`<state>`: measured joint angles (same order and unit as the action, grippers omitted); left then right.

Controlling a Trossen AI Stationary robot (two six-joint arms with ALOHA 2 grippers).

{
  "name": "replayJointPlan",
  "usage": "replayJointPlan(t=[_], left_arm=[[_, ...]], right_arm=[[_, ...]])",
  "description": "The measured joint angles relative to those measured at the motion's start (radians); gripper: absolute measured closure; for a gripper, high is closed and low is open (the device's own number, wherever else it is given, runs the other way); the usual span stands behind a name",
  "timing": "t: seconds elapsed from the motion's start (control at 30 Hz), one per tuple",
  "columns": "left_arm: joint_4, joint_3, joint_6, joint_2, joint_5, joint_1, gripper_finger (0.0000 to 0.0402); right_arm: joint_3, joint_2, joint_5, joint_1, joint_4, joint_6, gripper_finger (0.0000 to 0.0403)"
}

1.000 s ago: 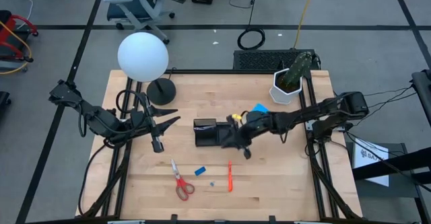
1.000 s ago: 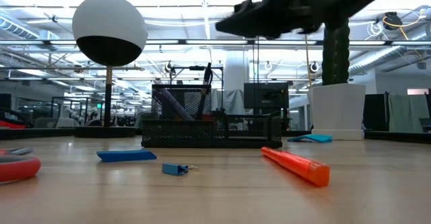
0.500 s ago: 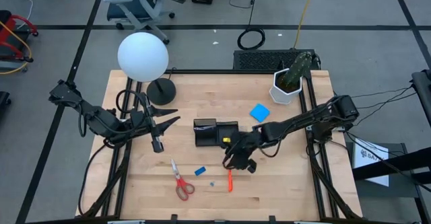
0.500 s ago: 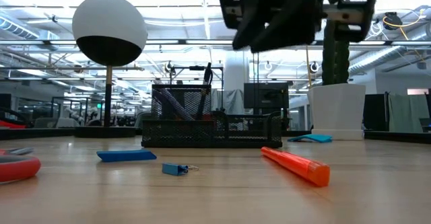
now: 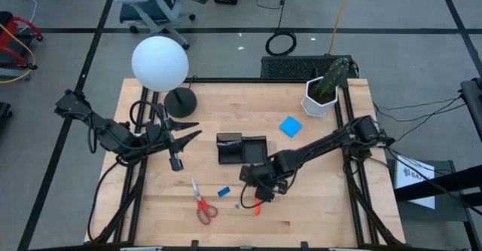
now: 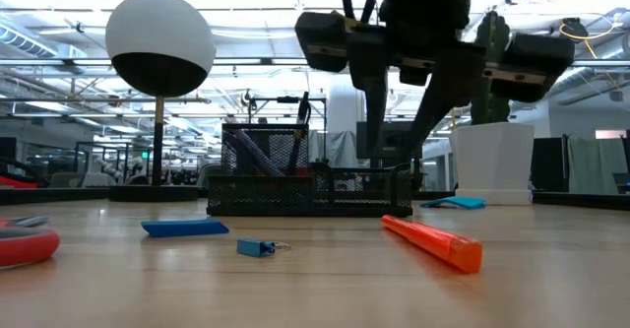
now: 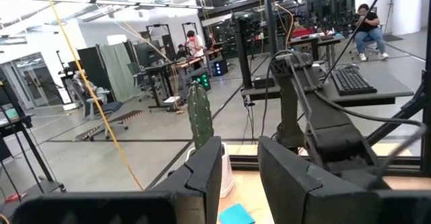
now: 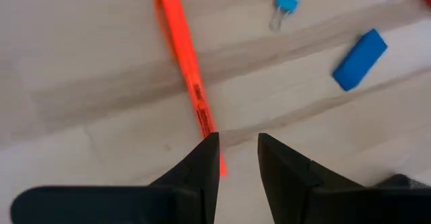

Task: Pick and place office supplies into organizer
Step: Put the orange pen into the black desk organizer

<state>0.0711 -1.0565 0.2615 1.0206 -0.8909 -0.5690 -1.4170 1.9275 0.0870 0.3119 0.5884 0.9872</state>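
An orange-red pen (image 5: 257,208) (image 8: 185,62) lies flat on the wooden table, near the front edge. My right gripper (image 5: 254,193) (image 8: 238,150) hangs over the pen's far end, pointing steeply down. It is open by a narrow gap and holds nothing. The black organizer (image 5: 252,140) (image 6: 295,198) stands just behind it at mid-table. Red-handled scissors (image 5: 202,203), a blue eraser (image 5: 224,191) (image 8: 360,49) and a small blue clip (image 5: 236,204) (image 8: 285,2) lie to the pen's left. A blue note pad (image 5: 290,126) lies right of the organizer. My left gripper (image 5: 194,128) (image 7: 240,163) waits open and level, left of the organizer.
A white globe lamp (image 5: 160,62) on a round black base (image 5: 181,100) stands at the far left. A white potted cactus (image 5: 325,89) stands at the far right corner. Bare wood lies right of the pen and along the near edge.
My right gripper has swung from above the organizer toward the table's near edge. It has sunk a little, tipped from nearly level to steeply down and rolled about its own line. It now hangs over the orange pen. Nothing on the table has moved.
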Motion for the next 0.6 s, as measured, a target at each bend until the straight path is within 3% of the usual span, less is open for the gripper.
replayJointPlan(t=[0.2, 0.6], left_arm=[[0.000, 0.000, 0.000, 0.000, 0.000, 0.000, 0.0298], [0.000, 0.000, 0.000, 0.000, 0.000, 0.000, 0.0298]], right_arm=[[-0.001, 0.049, -0.133, 0.041, -0.001, 0.103, 0.0307], [-0.001, 0.055, -0.110, 0.062, 0.008, 0.099, 0.0307]])
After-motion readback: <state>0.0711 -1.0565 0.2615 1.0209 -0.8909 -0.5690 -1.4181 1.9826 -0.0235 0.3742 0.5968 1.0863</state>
